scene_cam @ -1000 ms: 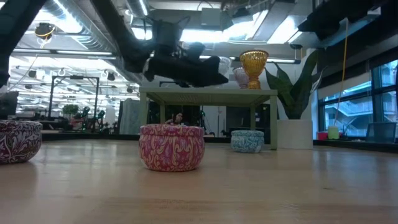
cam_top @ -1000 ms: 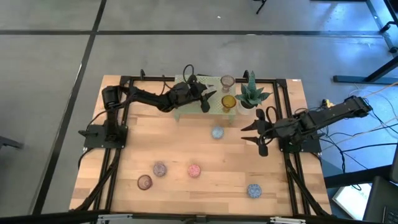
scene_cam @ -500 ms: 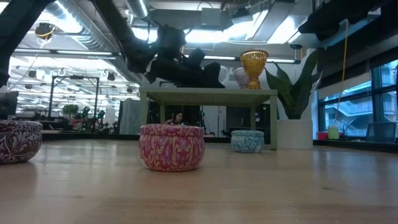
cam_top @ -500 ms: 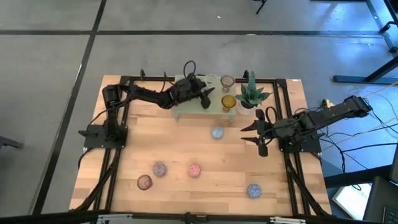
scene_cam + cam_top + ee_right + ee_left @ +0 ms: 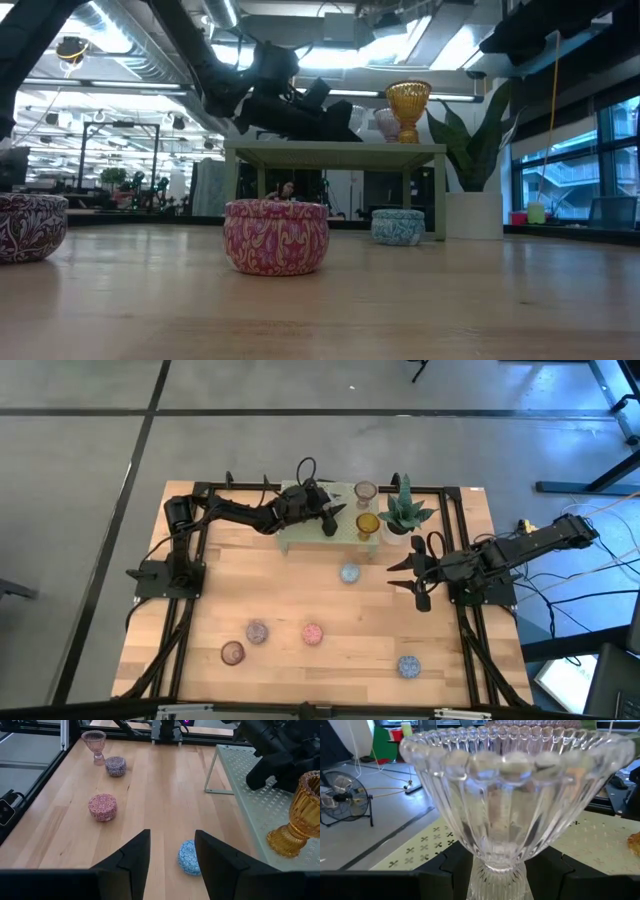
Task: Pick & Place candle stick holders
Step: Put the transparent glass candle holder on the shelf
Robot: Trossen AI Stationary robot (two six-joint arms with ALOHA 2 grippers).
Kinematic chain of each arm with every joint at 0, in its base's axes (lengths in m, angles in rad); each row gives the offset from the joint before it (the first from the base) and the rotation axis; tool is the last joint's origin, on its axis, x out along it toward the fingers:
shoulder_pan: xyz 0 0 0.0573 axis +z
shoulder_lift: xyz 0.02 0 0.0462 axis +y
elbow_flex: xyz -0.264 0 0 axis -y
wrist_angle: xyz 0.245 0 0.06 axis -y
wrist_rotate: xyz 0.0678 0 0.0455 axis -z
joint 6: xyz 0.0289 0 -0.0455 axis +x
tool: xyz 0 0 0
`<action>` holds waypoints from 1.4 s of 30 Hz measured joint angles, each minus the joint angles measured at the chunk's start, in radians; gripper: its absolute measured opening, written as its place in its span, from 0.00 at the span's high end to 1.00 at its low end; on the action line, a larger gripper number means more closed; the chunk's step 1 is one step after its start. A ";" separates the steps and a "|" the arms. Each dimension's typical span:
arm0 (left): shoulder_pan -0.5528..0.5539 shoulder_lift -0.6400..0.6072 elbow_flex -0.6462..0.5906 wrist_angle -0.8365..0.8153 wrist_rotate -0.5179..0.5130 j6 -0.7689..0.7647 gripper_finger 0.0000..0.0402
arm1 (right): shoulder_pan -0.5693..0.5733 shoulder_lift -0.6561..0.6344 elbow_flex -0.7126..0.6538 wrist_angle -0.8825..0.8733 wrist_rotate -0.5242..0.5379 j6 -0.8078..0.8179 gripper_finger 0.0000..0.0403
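Observation:
A clear ribbed candle stick holder (image 5: 510, 795) fills the left wrist view, and my left gripper (image 5: 335, 518) is part open around it over the pale green stand (image 5: 300, 532). On the stand an amber holder (image 5: 367, 525) and a pinkish one (image 5: 366, 491) rest on their feet. On the wood sit a blue round holder (image 5: 349, 573), a mauve one (image 5: 257, 631), a pink one (image 5: 312, 633), a brownish goblet (image 5: 233, 652) and another blue one (image 5: 408, 666). My right gripper (image 5: 415, 570) hangs open above the table's right side, touching nothing. My left gripper has the clear holder's stem (image 5: 497, 877) just under the bowl, between its two open fingers (image 5: 457, 867). It reaches in nearly level from the table's left. The holder stands upright. Its foot lies below the picture's edge, so I cannot tell whether it rests on the stand.
A spiky green potted plant (image 5: 405, 510) stands at the stand's right end, close to the amber holder. A black frame (image 5: 200, 490) runs along the table's edges. Bare wood lies between the stand and the near row of holders.
My left gripper has tipped and turned a little over the stand with the clear holder still upright in it. For the last half second it has kept still.

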 joint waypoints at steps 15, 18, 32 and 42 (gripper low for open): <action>-0.017 -0.025 -0.001 -0.007 -0.060 0.004 0.53 | 0.000 0.000 0.000 0.001 0.000 0.000 0.60; -0.023 -0.036 -0.002 -0.018 -0.064 0.017 0.52 | 0.000 0.000 0.000 -0.002 0.000 0.000 0.60; -0.028 -0.042 -0.002 -0.081 -0.064 0.019 0.51 | 0.000 0.000 0.000 -0.001 -0.050 0.000 0.60; -0.030 -0.042 -0.002 -0.102 -0.091 0.019 0.43 | 0.000 0.000 0.000 0.000 -0.052 0.000 0.60</action>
